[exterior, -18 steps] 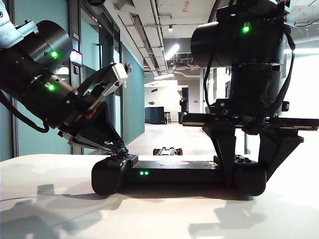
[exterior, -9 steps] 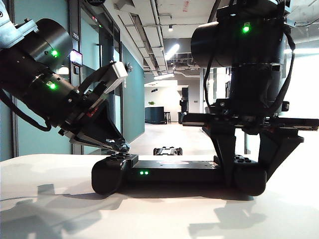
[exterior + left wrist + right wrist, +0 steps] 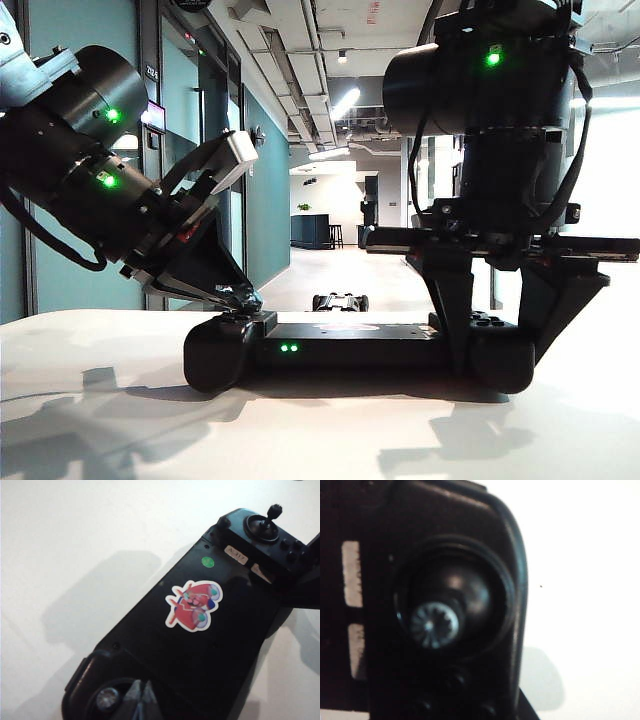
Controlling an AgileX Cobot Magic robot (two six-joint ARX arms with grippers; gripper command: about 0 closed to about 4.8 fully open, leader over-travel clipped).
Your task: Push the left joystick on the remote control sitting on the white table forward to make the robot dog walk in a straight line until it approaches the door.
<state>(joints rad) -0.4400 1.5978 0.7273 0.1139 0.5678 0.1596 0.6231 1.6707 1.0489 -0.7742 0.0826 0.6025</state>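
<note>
Remote control [image 3: 360,350]: lies flat on the white table [image 3: 120,400].

Left gripper [image 3: 141,700]: I see its fingers pinched together, tips just beside the left joystick [image 3: 107,698], at its 3 o'clock.

Right gripper [image 3: 500,330]: straddles the controller's right end, clamping it; its fingers fall outside the wrist view.

Robot dog [image 3: 338,302]: small, on the corridor floor behind the controller, legs hard to make out.

table [image 3: 90,400] left: open | right hand [image 3: 500,320] straddles remote control [image 3: 350,345]
</note>
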